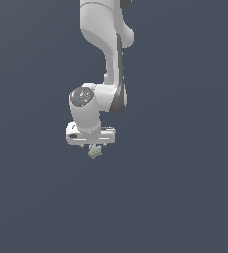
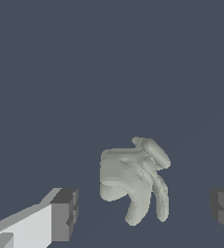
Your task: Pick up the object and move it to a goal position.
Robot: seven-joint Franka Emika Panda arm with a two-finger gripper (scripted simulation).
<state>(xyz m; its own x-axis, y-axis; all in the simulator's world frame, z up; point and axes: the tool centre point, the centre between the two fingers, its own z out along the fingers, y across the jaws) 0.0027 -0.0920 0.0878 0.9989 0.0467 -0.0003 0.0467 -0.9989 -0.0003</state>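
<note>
exterior and wrist views of one white arm [image 1: 108, 54] over a plain dark grey surface [image 1: 184, 197]. the arm reaches down from the top of the exterior view and ends in the tool [image 1: 95, 147], whose flat white body sits crosswise.

the object [image 1: 95, 151], a small pale grey-green lump with a jagged outline, shows just under the tool body in the exterior view. in the wrist view the object [image 2: 133, 181] lies between the two dark fingertips [image 2: 67, 213], nearer neither by much, with a clear gap of background on both sides. the tool is therefore spread wide and pinches nothing; no pad touches the lump. whether the object rests on the surface or whether the tips have come low enough to flank it cannot be told, since no shadow or contact line shows.

judged stage: the tool is lined up over the object, and the grasp is not yet made. no goal marker is visible in either view.

risks from here:
- the lump is irregular, with a rounded body and thin curved prongs; pads closing on a prong and not on the body could twist it or squeeze it out sideways.
- closing too high would catch only the upper edge and let it slip on lifting.
- descending too far could press the fingertips into the surface.
</note>
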